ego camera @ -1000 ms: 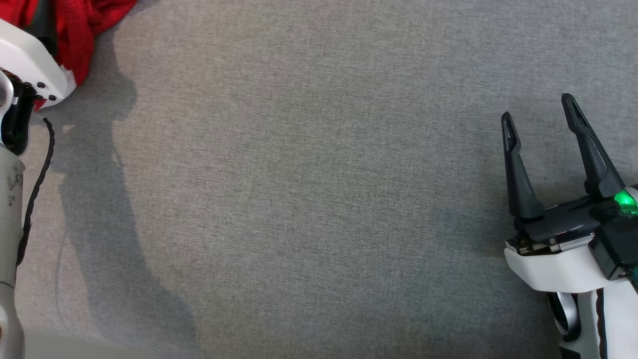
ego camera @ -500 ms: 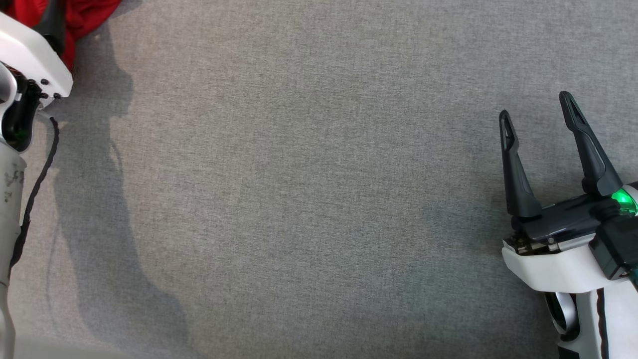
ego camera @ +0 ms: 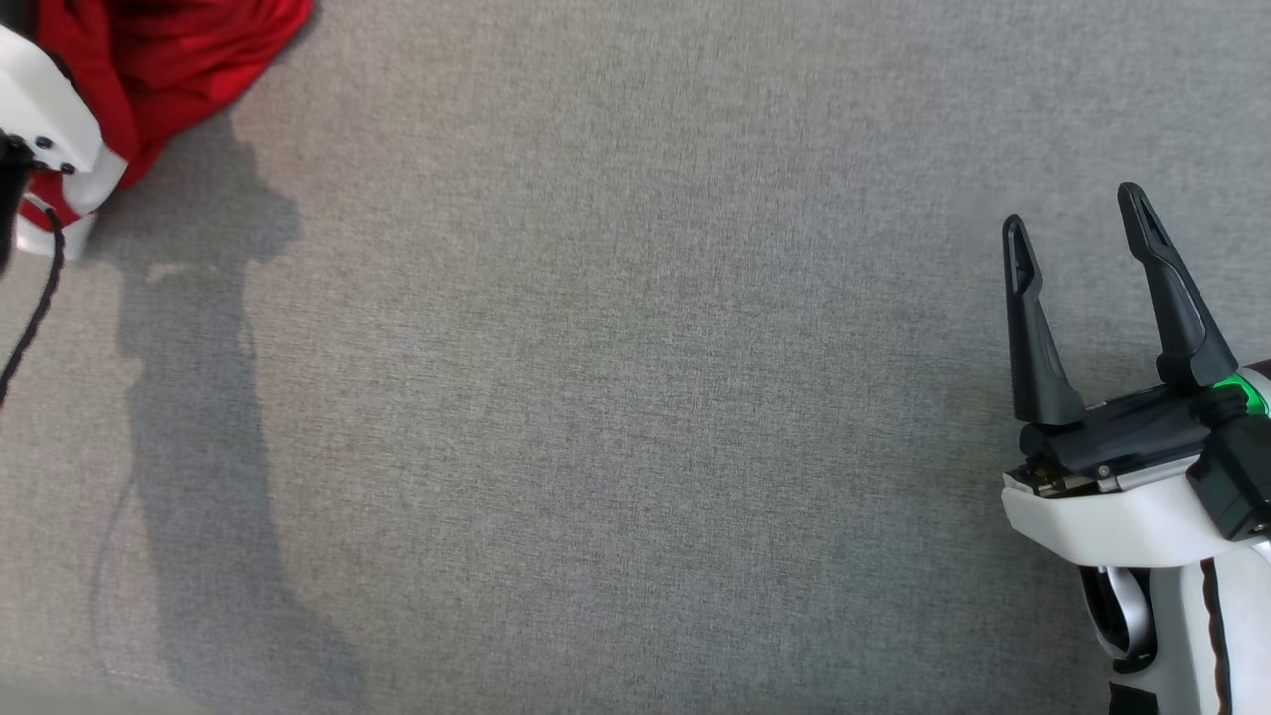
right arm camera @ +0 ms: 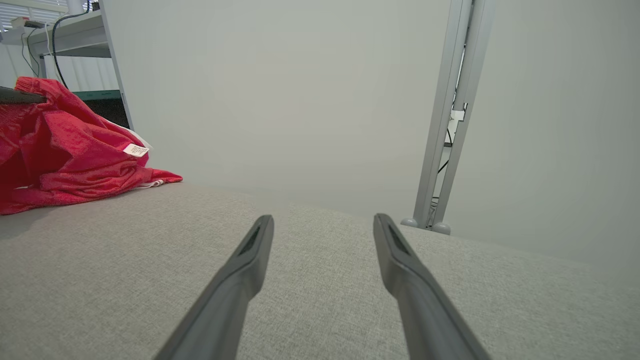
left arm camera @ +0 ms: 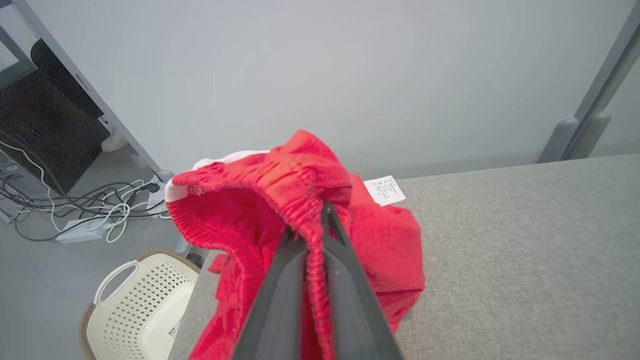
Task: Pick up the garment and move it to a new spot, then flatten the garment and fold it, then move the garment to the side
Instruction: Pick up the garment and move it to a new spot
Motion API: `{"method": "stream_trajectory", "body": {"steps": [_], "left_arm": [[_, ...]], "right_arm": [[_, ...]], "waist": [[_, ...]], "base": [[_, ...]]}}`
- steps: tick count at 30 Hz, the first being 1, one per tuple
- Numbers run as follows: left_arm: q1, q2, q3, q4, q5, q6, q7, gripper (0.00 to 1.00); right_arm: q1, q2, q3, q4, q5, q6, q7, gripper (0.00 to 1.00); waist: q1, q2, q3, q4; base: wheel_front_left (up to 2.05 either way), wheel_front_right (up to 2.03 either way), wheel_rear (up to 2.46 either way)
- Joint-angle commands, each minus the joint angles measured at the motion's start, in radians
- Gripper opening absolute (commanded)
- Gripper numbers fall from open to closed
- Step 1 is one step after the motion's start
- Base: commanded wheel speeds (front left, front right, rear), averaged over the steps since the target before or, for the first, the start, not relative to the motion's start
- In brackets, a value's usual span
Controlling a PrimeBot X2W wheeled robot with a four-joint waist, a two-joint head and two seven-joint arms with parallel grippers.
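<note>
Left wrist view: the left gripper [left arm camera: 307, 220] is clamped on the garment [left arm camera: 380, 250] at the far left corner of the table [ego camera: 596, 397]. The right gripper [ego camera: 1072, 209] stands wide and empty. The pick-up is in hand; next comes lifting the garment and carrying it to mid-table.

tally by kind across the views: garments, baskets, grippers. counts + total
red garment: 1
cream laundry basket: 1
grippers: 2 (left gripper, right gripper)
total: 4
</note>
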Motion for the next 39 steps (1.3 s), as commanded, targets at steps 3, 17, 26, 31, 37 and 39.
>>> {"method": "stream_trajectory", "body": {"steps": [3,17,26,31,37,39], "left_arm": [[-0.035,0.035,-0.033,-0.045,0.001,0.0,-0.008,0.0],[-0.081,0.026,-0.242,-0.39,0.001,0.0,0.081,0.0],[0.009,-0.138,-0.297,-0.626,-0.043,0.101,0.154,0.0],[0.114,-0.286,-0.311,-0.645,-0.096,0.183,0.102,0.0],[0.248,-0.368,-0.363,-0.53,-0.138,0.209,0.04,0.0],[0.294,-0.382,-0.374,-0.449,-0.159,0.21,0.016,0.0]], "right_arm": [[0.0,-0.006,-0.004,0.016,0.034,0.0,0.0,1.0],[0.082,-0.006,-0.05,0.071,0.144,0.0,0.0,1.0],[0.12,-0.005,-0.096,0.08,0.176,0.0,0.0,1.0],[0.123,-0.005,-0.112,0.084,0.183,0.0,0.0,1.0],[0.108,-0.005,-0.098,0.091,0.189,0.0,0.0,1.0],[0.099,-0.005,-0.088,0.09,0.192,0.0,0.0,1.0]], "waist": [[0.0,0.0,-0.084,-0.009],[0.0,0.0,-0.339,-0.095],[0.0,0.0,-0.392,-0.201],[0.0,0.0,-0.375,-0.257],[0.0,0.0,-0.352,-0.318],[0.0,0.0,-0.337,-0.339]], "base": [[0.0,0.0,0.0],[0.0,0.0,0.0],[0.0,0.0,0.0],[0.0,0.0,0.0],[0.0,0.0,0.0],[0.0,0.0,0.0]]}}
